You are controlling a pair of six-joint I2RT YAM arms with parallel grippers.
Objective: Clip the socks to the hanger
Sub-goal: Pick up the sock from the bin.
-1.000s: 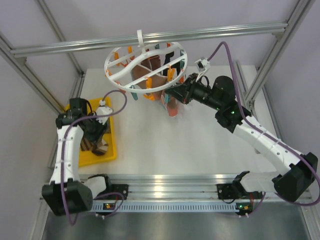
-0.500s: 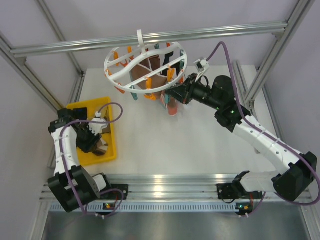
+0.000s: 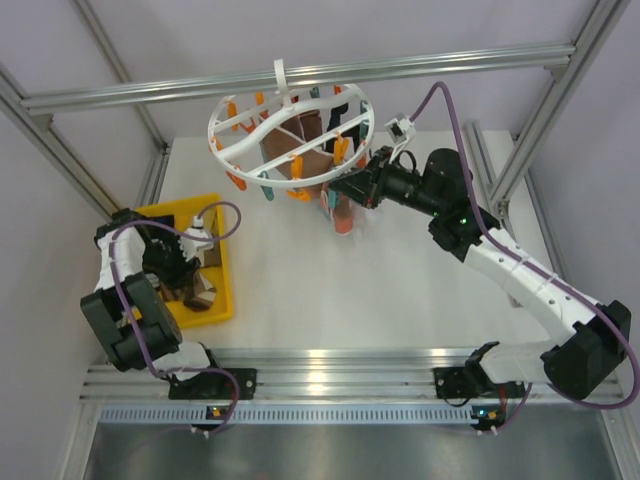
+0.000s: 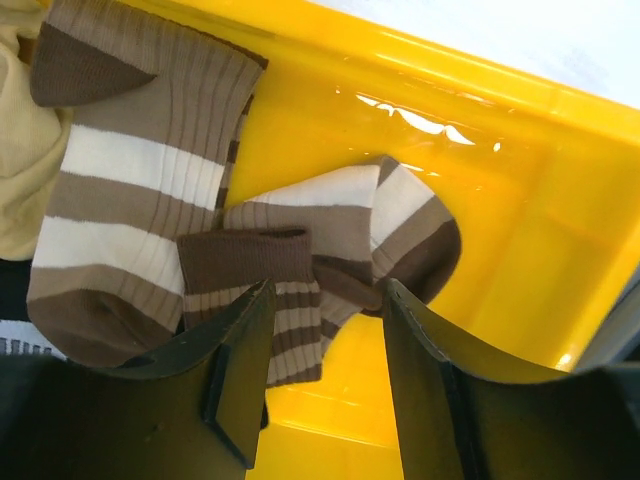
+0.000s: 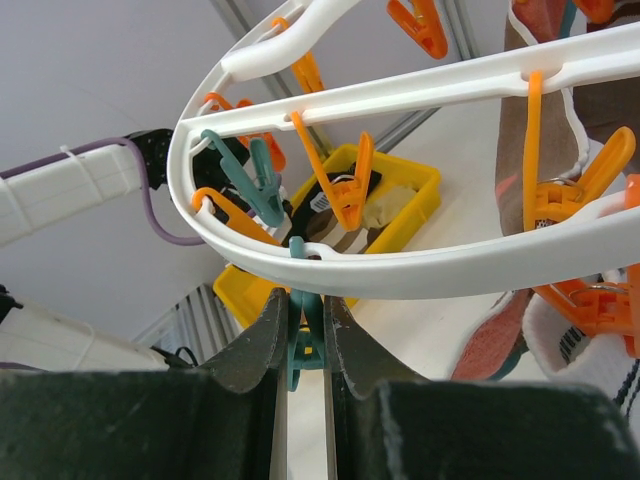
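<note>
**Left pincer**: it points down inside the yellow tray. The jaws stand apart, released, with nothing gripped.
- A folded striped sock, brown and cream, lies directly below and beyond the gap between the fingers. Its dark brown cuff sits just off the tip of the finger on the left of the wrist view.
- A second striped sock lies flat just to the left of that finger and touches the folded one.
- A pale yellow cloth shows at the far left edge, beside the second sock.
- Beyond the other finger the tray floor is bare up to the tray wall, which closes off that side.

**Right pincer**: it is raised to the underside of the hanger. The jaws are clenched on a teal clip that dangles from the white ring.
- The ring's rim crosses directly above the fingertips.
- An orange clip and a second teal clip hang just beyond the fingertips from an inner bar.
- To the right of the pincer a brown sock hangs under the hanger, with a reddish sock lower down, near the fingers.

**Surroundings, overhead view:**
- The hanger hangs by its hook from a metal bar over the far part of the table.
- The tray sits at the table's left edge, well apart from the hanger.
- A purple cable arches over the right arm, near the ring.
</note>
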